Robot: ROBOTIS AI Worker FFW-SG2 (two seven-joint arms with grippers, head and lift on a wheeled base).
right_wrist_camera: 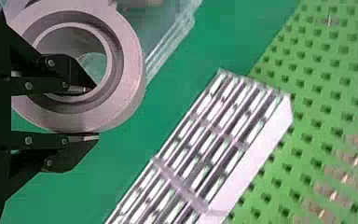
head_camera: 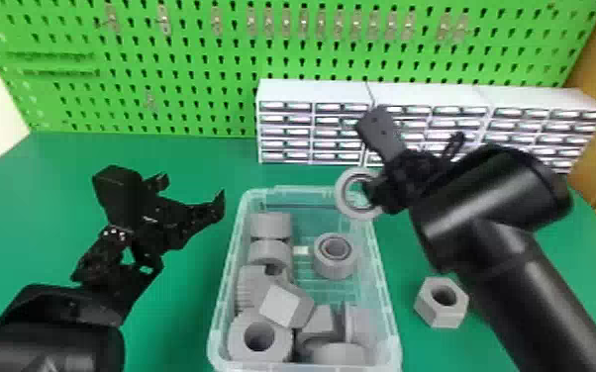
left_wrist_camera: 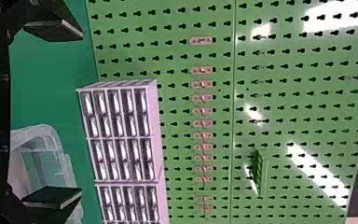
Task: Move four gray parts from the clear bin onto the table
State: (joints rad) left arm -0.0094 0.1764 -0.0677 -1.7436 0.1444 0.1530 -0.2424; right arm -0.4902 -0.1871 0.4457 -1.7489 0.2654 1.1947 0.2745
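Note:
The clear bin (head_camera: 395, 316) holds several gray parts, among them an upright ring-shaped one (head_camera: 333, 267). Above the bin's far right corner, my right gripper (head_camera: 375, 190) is shut on a gray ring (head_camera: 344, 204). In the right wrist view the right gripper (right_wrist_camera: 93, 112) has one finger inside the hole of the ring (right_wrist_camera: 133, 79) and the other outside, pinching its wall. A gray hex nut (head_camera: 443, 316) stands on the table right of the bin. Left of the bin, my left gripper (head_camera: 194, 190) is open and holds nothing; in its wrist view the left gripper (left_wrist_camera: 80, 114) has its fingers wide apart.
White drawer cabinets (head_camera: 312, 89) stand along the back of the green table (head_camera: 183, 163), before a green pegboard (head_camera: 203, 64). The right forearm passes over the table beside the hex nut.

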